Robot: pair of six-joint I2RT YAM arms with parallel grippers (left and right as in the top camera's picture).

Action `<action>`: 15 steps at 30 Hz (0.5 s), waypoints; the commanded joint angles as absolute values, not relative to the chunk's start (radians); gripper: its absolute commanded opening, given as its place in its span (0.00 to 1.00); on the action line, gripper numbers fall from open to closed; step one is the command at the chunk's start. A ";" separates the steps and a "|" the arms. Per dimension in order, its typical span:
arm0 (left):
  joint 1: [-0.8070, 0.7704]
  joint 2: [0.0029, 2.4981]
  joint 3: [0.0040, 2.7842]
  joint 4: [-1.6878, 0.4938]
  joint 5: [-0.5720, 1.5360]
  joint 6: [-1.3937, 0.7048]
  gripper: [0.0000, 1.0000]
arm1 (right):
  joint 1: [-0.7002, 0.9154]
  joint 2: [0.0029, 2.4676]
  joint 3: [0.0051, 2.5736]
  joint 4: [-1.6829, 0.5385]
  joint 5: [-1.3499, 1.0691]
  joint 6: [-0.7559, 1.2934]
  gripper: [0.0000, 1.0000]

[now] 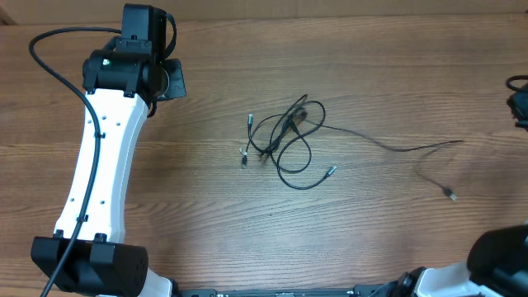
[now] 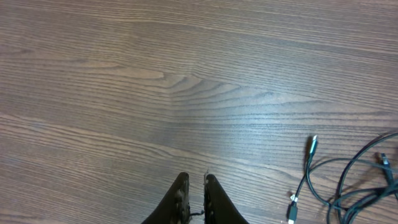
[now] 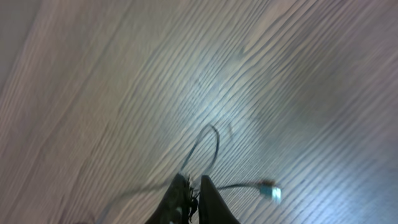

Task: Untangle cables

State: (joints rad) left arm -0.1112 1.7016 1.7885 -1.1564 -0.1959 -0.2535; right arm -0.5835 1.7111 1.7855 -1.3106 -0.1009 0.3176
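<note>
The cables [image 1: 289, 136] lie in a loose tangle of thin black loops at the table's middle, with silver-tipped plugs at its left and lower right. One long strand [image 1: 396, 147] trails right to a plug [image 1: 452, 195]. My left gripper [image 1: 169, 81] is far left of the tangle, shut and empty; in the left wrist view its fingers [image 2: 194, 179] point at bare wood, with the tangle's edge [image 2: 360, 180] at the lower right. My right gripper [image 3: 194, 180] is shut above a blurred cable loop [image 3: 211, 134] and a plug [image 3: 268, 191].
The wooden table [image 1: 371, 239] fills all views. The white left arm [image 1: 99, 165] runs from the bottom left corner to the top left. A black part of the right arm [image 1: 518, 103] shows at the right edge, and its base [image 1: 499, 264] at the bottom right.
</note>
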 commanded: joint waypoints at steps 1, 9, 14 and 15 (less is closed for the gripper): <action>-0.111 1.669 1.794 -1.161 -0.201 -0.231 0.09 | -0.601 1.762 1.776 -1.316 -0.274 0.211 0.11; -0.111 1.669 1.794 -1.166 -0.128 -0.232 0.08 | -0.515 1.771 1.776 -1.318 -0.309 0.154 0.66; -0.112 1.669 1.794 -1.173 -0.112 -0.232 0.07 | -0.475 1.771 1.776 -1.315 -0.309 0.155 0.73; -0.112 1.669 1.794 -1.174 -0.099 -0.232 0.07 | -0.467 1.771 1.776 -1.312 -0.309 0.155 0.75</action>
State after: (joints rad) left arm -0.1112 1.7016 1.7885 -1.1690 -0.1402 -0.2508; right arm -0.4850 1.7832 1.7725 -1.3201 -0.2993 0.1627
